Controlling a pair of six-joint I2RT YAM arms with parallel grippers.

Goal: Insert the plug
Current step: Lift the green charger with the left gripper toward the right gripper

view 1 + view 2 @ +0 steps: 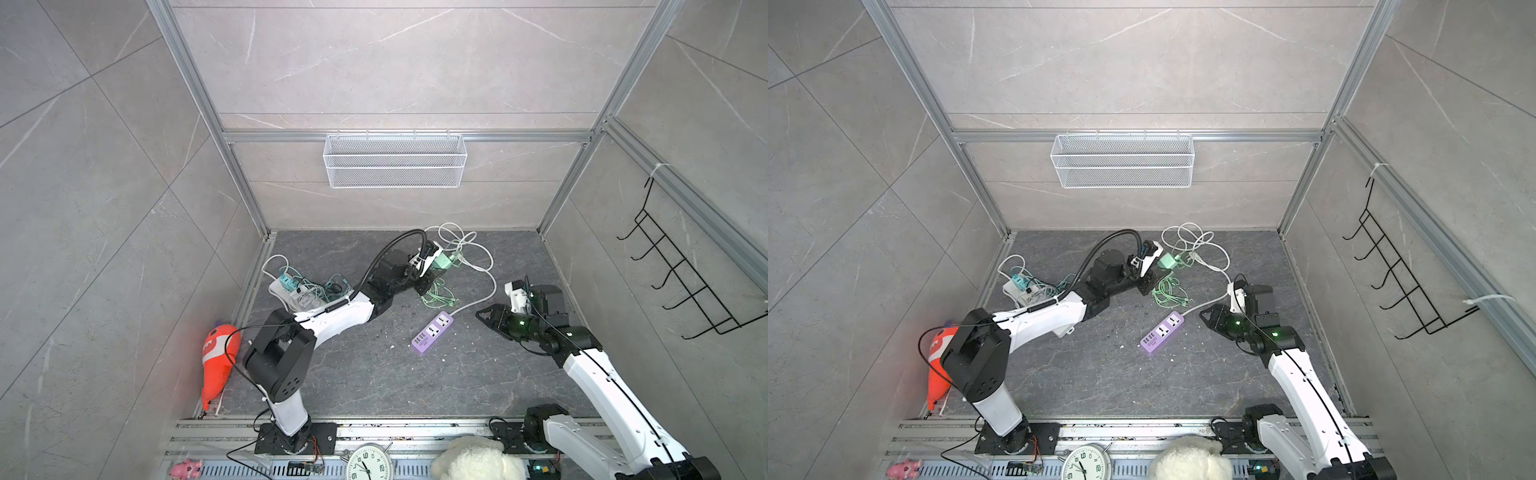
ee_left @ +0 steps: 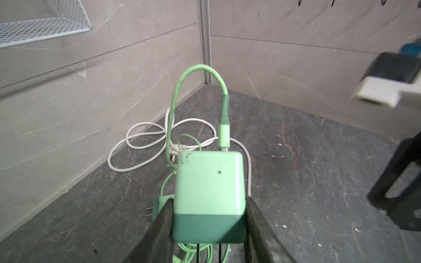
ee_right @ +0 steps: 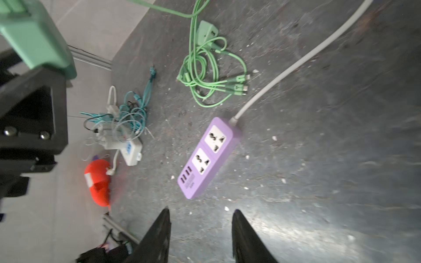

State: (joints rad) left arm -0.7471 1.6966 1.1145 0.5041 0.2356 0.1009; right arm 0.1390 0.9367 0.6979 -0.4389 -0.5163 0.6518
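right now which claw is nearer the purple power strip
Right. The right claw hangs open close to the purple power strip, just to its right in both top views. The left claw is farther off, behind the strip, gripping the green charger.

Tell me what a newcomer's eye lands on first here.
The mint-green charger clamped between the left fingers, lifted off the floor near the back wall. Next, the purple power strip lying mid-floor with both sockets free, the right fingers open and empty beside it.
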